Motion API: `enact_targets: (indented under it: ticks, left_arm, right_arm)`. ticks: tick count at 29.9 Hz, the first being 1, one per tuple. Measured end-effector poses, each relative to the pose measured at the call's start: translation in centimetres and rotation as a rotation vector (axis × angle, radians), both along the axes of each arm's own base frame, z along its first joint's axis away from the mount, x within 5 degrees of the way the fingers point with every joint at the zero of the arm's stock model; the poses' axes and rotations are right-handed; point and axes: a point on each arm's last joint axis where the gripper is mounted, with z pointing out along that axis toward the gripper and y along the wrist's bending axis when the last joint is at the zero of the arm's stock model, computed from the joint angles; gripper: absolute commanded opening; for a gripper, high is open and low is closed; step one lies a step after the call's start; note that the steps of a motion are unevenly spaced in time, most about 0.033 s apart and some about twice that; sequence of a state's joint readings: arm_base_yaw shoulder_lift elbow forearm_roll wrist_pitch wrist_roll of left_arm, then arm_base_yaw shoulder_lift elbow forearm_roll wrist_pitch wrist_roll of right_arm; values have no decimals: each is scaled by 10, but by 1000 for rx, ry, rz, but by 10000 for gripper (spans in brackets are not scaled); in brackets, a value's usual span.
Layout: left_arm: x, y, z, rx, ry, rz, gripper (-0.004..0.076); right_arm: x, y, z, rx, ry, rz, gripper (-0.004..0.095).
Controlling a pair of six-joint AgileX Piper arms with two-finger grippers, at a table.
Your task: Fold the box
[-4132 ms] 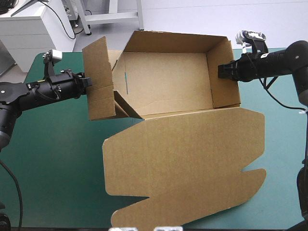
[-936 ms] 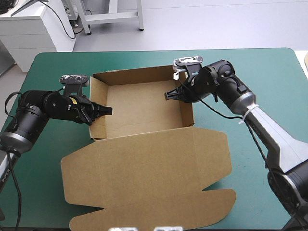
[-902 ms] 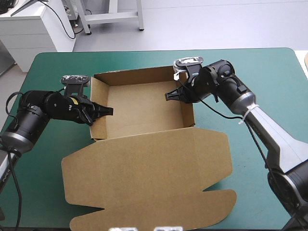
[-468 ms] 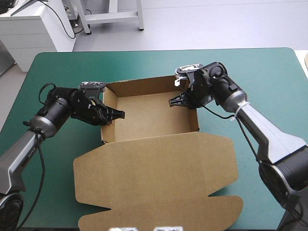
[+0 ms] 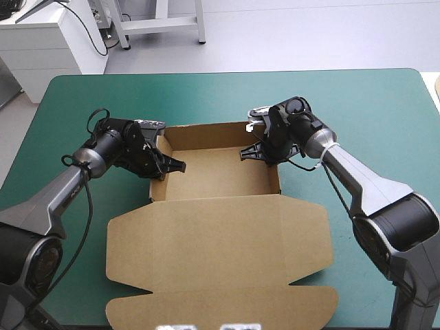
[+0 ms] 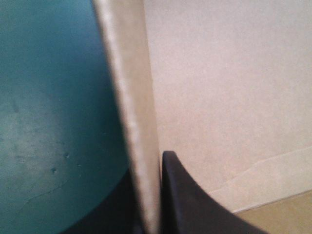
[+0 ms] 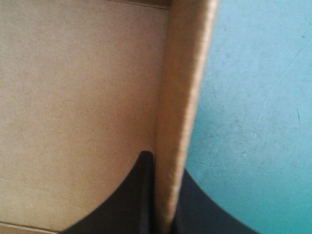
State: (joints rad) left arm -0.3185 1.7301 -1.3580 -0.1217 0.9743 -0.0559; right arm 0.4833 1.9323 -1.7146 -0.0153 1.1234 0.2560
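The box (image 5: 220,175) sits in the middle of the worktop (image 5: 371,110) as an open tray, its lid (image 5: 220,254) flat toward the near edge. The left gripper (image 5: 180,165) pinches the left wall (image 6: 131,122), the right gripper (image 5: 246,153) the right wall (image 7: 183,97) — fingers (image 6: 180,195) nearly closed on board.

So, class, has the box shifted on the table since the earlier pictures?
Yes. The box has come toward the robot: its back wall now sits farther from the far edge of the table.

I hold the left arm (image 5: 62,196) in from the high view's lower left, elbow bent. The left gripper (image 5: 176,165), left of centre, pinches one wall of the box (image 5: 220,172). The right arm (image 5: 361,182) comes in from lower right. The right gripper (image 5: 245,152) clamps the opposite wall, a finger on each side.
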Motion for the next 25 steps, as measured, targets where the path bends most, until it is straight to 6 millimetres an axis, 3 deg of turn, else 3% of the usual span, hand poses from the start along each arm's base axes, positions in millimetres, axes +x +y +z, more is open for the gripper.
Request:
enact_targets:
  ticks: [4,7,14,18,25]
  left_arm:
    - [4,-2,-2,7,7,-29,-5]
    - [6,-2,-4,9,6,-38,15]
    - [10,-5,-6,7,-31,-71,223]
    - [12,-7,-5,-3,-54,-81,353]
    - [12,-7,8,-4,-60,-88,361]
  right_arm:
    - [-2,-2,-1,-21,20,-1,26]
    - [-3,-4,-1,-45,31,-1,146]
    - [-5,-3,-2,-81,40,20,502]
    - [-4,-6,-2,-103,27,6,525]
    - [-1,-6,12,-103,4,-9,509]
